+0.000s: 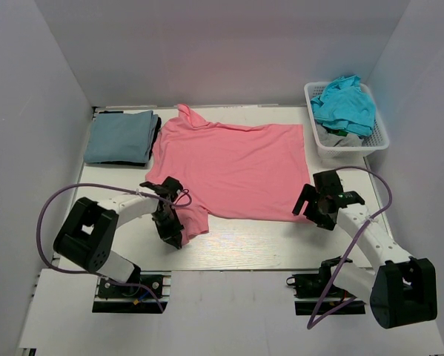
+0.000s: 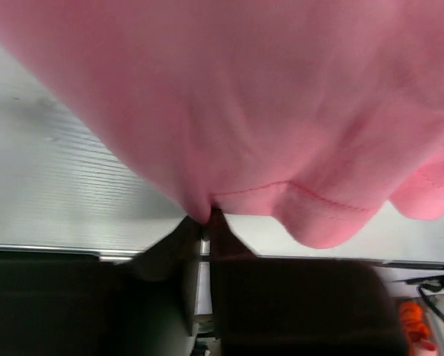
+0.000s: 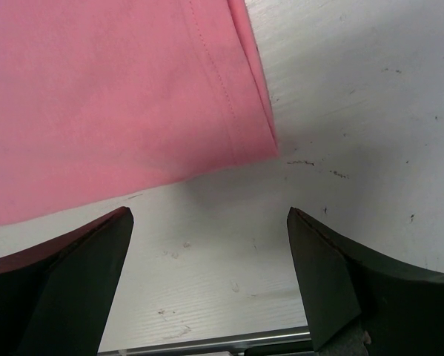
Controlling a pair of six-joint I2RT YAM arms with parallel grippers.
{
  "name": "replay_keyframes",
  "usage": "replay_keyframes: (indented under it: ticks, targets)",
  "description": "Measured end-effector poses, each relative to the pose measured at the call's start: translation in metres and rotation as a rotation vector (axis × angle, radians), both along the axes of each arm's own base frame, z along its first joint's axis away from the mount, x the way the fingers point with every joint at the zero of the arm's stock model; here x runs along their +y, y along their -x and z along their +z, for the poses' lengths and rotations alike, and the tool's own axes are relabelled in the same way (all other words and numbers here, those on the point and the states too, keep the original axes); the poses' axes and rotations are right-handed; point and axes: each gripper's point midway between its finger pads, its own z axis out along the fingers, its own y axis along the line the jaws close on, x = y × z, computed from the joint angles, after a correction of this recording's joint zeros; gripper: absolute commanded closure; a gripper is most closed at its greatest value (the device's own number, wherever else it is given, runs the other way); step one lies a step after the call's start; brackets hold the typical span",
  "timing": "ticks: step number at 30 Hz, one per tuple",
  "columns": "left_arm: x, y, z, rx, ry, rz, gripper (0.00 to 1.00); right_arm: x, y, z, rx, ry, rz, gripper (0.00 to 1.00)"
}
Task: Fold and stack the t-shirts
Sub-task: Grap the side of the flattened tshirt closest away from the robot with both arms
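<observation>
Here the left claw (image 2: 204, 226) pinches the salmon-pink t-shirt (image 2: 281, 96) hem.

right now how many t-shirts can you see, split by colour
salmon-pink t-shirt: 1, spread on the table
grey-blue t-shirt: 1, folded
dark t-shirt: 1, only an edge shows under the grey-blue one
teal t-shirt: 1, in the basket
grey t-shirt: 1, under the teal one
total: 5
</observation>
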Motion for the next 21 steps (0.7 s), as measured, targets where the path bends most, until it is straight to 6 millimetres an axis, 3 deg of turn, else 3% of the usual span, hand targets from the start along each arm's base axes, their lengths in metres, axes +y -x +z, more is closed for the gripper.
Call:
replay_keyframes:
  ticks: [2, 11, 21]
  targets:
    - [-0.004, -0.001, -0.001, 0.010, 0.018, -0.007, 1.00, 0.000, 0.002, -0.001, 0.004, -0.001, 0.004, 0.10]
    - [-0.006, -0.005, 0.004, -0.023, 0.027, -0.020, 1.00, -0.001, 0.003, 0.001, -0.008, 0.003, 0.009, 0.10]
    - [0.023, -0.007, 0.014, -0.143, -0.087, -0.029, 1.00, -0.007, 0.009, -0.022, 0.033, 0.026, -0.031, 0.11]
